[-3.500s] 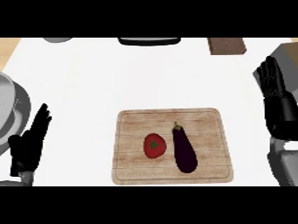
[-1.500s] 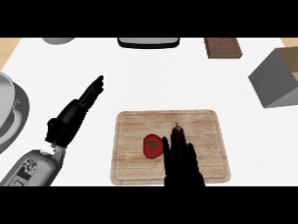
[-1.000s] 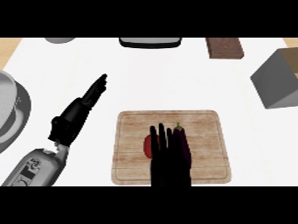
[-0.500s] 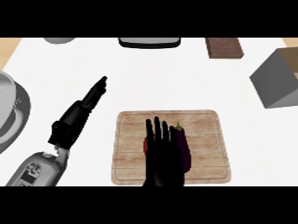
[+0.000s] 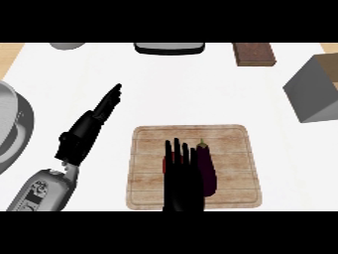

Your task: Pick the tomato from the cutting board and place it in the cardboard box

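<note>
We see the right hand coming up from the lower edge over the cutting board, fingers straight and spread a little, pointing away from the robot; nothing is pinched or wrapped as far as we can tell. The tomato is on the board but almost wholly hidden under that hand: only a thin red sliver shows at the hand's left side, approx mid-board. Whether the palm touches it we can't tell. Just right of the hand lies a dark purple eggplant, lengthwise on the board w/ its stem end toward the far edge; the hand overlaps its left side. The left hand is off the board, to its left over the white counter, fingers straight and pressed together, angled up and to the right, holding nothing. The cardboard box sits at the right edge of the view, well apart from the board, its open top partly cut off by the frame. At the left edge we see a big grey round pan. Along the far side: a grey obj, a dark tray-like item and a brown block.
</note>
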Tool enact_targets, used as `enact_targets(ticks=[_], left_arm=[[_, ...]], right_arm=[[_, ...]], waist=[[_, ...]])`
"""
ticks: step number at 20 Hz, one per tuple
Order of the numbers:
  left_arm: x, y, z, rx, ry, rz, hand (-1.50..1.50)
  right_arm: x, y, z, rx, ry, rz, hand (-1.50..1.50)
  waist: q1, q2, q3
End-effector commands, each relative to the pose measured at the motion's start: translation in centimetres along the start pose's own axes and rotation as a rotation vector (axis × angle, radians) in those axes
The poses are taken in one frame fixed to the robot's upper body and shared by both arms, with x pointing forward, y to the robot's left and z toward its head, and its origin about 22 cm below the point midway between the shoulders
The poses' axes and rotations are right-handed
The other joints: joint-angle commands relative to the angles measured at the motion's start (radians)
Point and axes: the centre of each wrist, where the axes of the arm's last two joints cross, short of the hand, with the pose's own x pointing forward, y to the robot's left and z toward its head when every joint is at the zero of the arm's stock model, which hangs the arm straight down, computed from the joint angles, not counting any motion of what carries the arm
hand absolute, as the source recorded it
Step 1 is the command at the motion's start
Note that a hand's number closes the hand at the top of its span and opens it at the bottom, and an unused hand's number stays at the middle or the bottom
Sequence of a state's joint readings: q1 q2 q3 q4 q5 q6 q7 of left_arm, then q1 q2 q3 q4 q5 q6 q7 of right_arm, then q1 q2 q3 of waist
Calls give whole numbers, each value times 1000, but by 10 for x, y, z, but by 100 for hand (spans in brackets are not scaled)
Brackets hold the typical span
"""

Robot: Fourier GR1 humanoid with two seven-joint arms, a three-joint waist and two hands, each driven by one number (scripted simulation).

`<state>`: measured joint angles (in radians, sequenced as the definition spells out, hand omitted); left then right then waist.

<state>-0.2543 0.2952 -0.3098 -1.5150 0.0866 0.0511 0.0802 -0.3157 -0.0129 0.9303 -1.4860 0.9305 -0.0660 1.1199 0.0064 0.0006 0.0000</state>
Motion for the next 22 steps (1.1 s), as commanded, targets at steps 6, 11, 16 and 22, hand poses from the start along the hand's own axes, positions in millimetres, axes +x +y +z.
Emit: enact_targets(ticks=[6,11,16,22], left_arm=[[-10,-3,7,-7,11,-2,0],[-8,0,-10,-13,2,-1,0],[-11,-5,6,-4,5,4,0],[6,8,6,-6,-9,-20,0]], right_arm=[[3,2,-19,43,144,-24,-150],[3,21,-27,47,158,-7,-150],[-1,23,-27,50,173,37,-150],[-15,44,-36,63,183,36,150]], waist=[[1,0,0],[3,2,0],[0,-1,0],[2,-1,0]])
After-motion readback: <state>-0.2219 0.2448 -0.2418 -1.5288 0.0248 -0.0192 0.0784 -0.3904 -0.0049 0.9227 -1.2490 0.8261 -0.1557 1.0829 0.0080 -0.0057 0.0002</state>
